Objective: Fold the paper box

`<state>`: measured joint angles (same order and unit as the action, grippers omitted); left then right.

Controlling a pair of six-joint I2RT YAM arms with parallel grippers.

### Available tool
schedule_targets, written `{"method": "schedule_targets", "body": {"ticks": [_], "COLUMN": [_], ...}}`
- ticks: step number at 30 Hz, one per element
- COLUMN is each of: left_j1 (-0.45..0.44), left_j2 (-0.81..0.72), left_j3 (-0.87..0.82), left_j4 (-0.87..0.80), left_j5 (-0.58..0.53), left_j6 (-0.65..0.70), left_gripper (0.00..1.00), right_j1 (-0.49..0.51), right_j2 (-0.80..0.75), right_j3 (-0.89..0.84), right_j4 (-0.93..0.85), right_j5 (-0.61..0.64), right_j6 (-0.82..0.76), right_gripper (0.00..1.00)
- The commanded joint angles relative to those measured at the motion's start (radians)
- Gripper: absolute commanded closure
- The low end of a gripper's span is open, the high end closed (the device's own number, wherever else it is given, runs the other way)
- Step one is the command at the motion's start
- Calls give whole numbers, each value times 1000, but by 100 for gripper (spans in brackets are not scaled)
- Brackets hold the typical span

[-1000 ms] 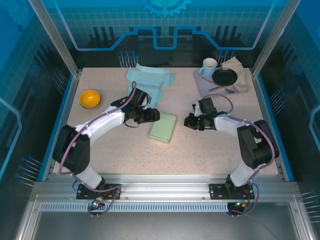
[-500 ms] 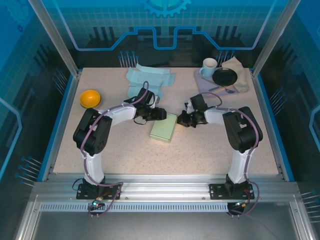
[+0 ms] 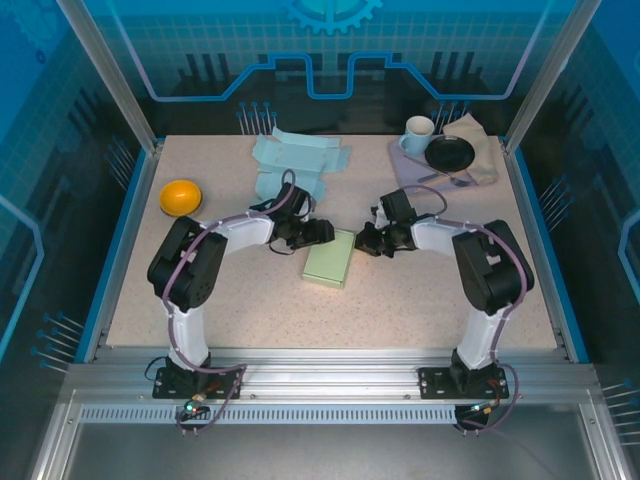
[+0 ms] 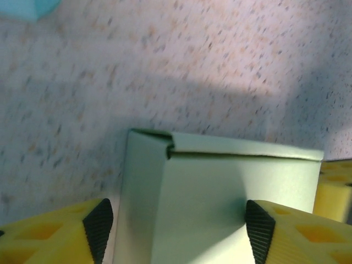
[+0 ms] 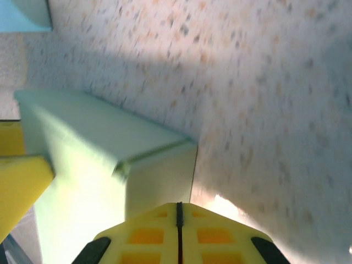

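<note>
The pale green paper box (image 3: 330,258) lies closed and flat in the middle of the table. My left gripper (image 3: 322,233) reaches over its far left corner. In the left wrist view the box (image 4: 220,203) sits under the left gripper (image 4: 179,228), whose jaws stand open: one pad (image 4: 99,225) beside the box's left wall, the other over its top face. My right gripper (image 3: 362,240) is shut, its tips at the box's far right end. In the right wrist view the right gripper (image 5: 179,206) points at the box's end wall (image 5: 159,176); I cannot tell whether it touches.
Flat light blue paper sheets (image 3: 298,160) lie at the back, just behind the left gripper. An orange bowl (image 3: 180,196) sits at the left. At the back right, a white mug (image 3: 419,131) and a black plate (image 3: 449,153) rest by a beige cloth (image 3: 482,140).
Both grippers have moved in to the box's far end from either side. The left jaws have widened. The right jaws stay shut.
</note>
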<state>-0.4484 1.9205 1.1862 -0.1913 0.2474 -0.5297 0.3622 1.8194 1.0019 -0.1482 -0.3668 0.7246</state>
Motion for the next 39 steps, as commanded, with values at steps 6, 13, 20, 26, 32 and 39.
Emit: {"method": "schedule_targets", "body": {"ticks": [6,13,20,26,32,39], "left_j1": [25,-59,-109,-151,-45,-11], "left_j2": [-231,-264,-205,-147,-220,-457], "left_j3": [-179,-313,-314,-239,-213,-344], "left_j4": [-49,78,157,152,-60,-116], "left_j5": [5,15,19,27,-154,-214], "left_j6": [-65,-149,-219,-239,-164,-293], "left_gripper": [26,27,29,30,24,20], "right_j1": [16,170,269,339,290,130], "right_j2": [-224,-240,-157,-173,-394,-514], "right_j3": [-211,-302,-271,-251,-323,-198], "right_j4": [-143,31,260,372,-7,-281], "right_j5": [8,11,19,59,259,347], "right_j6": [-19,128,238,300,174,-214], "right_gripper": [92,93,93,93,83,46]}}
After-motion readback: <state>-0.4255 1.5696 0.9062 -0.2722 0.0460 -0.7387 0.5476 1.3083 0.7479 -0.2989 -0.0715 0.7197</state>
